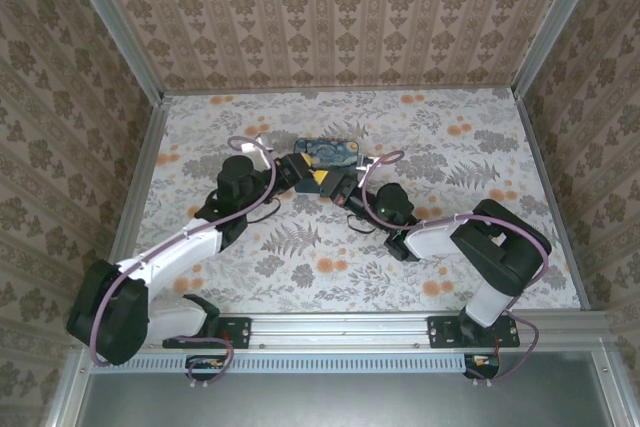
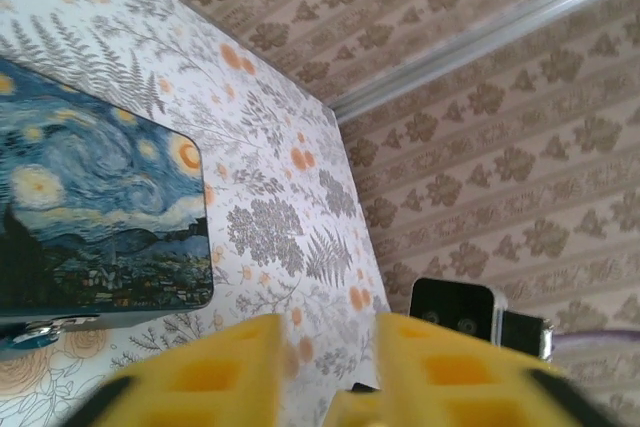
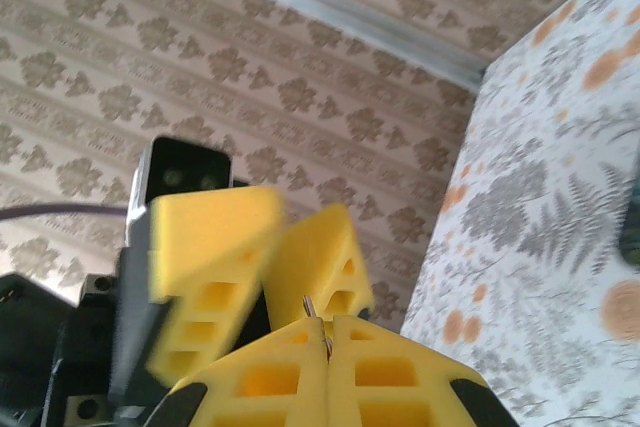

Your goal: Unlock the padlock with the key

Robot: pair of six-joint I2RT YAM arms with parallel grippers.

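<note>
**Overhead and wrist views.** Three wall panels [image 1: 330, 7] in a beige damask print enclose one bench [image 1: 480, 127], which is covered in a grey fern-and-orange-blossom print. Two arms stand on one metal rail [image 1: 340, 328] at the near edge. The left arm [image 1: 170, 257] reaches up and to the right, and the right arm [image 1: 470, 237] reaches up and to the left. They converge near the middle of the bench, just in front of one rectangular tin [image 1: 328, 151]. The tin's lid carries a swirling blue night sky with yellow stars above a dark village (a Starry Night print). The lid is down, so the contents are hidden. There are two end effectors, each with two yellow fingers. The left end effector [image 2: 330, 372] is released, its fingers standing apart with nothing between them, near the tin's front side but not touching it. The right end effector [image 3: 327, 332] is clenched, its fingers pressed together on the one key [image 3: 311, 305]. The key's thin metal tip pokes out past the fingertips, toward the left end effector's fingers facing it. One padlock [image 2: 30, 335], a small bluish body with a bright metal piece, sits at the tin's front edge. It lies in the lower left corner of the left wrist view, partly cut by the frame. From overhead, both padlock and key are too small to make out.
</note>
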